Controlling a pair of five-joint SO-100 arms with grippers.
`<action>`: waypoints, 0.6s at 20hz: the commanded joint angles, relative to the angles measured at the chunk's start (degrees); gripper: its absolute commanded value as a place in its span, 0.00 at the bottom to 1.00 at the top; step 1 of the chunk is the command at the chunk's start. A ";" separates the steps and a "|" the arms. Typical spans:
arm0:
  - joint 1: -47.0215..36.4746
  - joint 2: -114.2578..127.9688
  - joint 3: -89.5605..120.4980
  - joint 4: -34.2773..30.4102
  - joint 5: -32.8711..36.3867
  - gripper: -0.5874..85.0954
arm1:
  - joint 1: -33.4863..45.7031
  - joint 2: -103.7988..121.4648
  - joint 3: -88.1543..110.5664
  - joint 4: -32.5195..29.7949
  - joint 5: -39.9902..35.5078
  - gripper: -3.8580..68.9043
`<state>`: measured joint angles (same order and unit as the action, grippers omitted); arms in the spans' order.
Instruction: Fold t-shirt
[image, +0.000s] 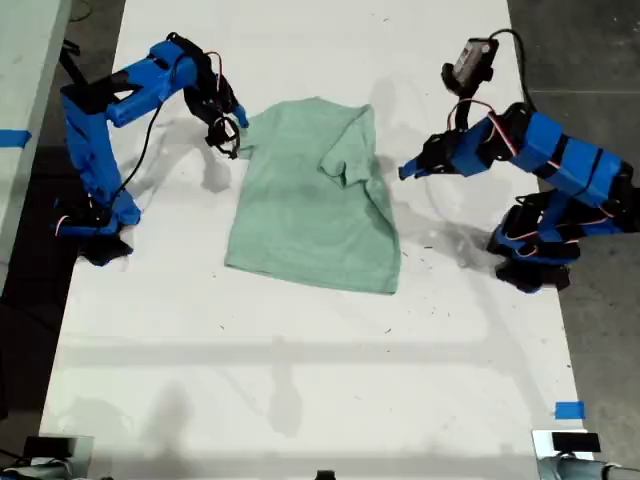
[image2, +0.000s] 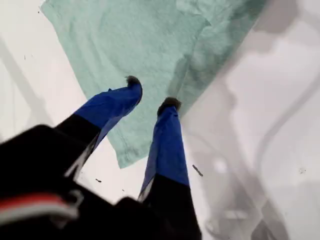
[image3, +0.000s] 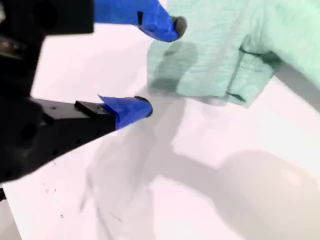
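While its arm (image: 540, 150) reaches low, my first tool (image2: 151, 92) gapes over the t-shirt (image2: 150, 45).

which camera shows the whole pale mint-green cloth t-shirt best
The exterior view: the pale mint-green cloth t-shirt lies there complete, partly folded on the white table. The first wrist view shows only one corner and edge beyond the open jaws. The second wrist view catches just a sleeve portion.

Bright, even light; soft shadows (wrist views slightly blurred).
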<state>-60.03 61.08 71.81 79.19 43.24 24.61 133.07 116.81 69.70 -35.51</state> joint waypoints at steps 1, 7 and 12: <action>-1.93 -4.57 -8.79 2.37 0.44 0.30 | -1.14 2.64 -0.09 -2.46 0.70 0.22; -4.75 -16.08 -19.60 7.91 -0.44 0.01 | -1.23 4.39 1.23 -2.64 0.97 0.22; -4.83 -4.04 -18.37 8.53 -0.53 0.01 | -1.14 5.36 2.46 -2.81 1.41 0.22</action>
<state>-62.75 47.99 54.40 86.40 42.80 23.91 136.05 119.53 69.35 -34.89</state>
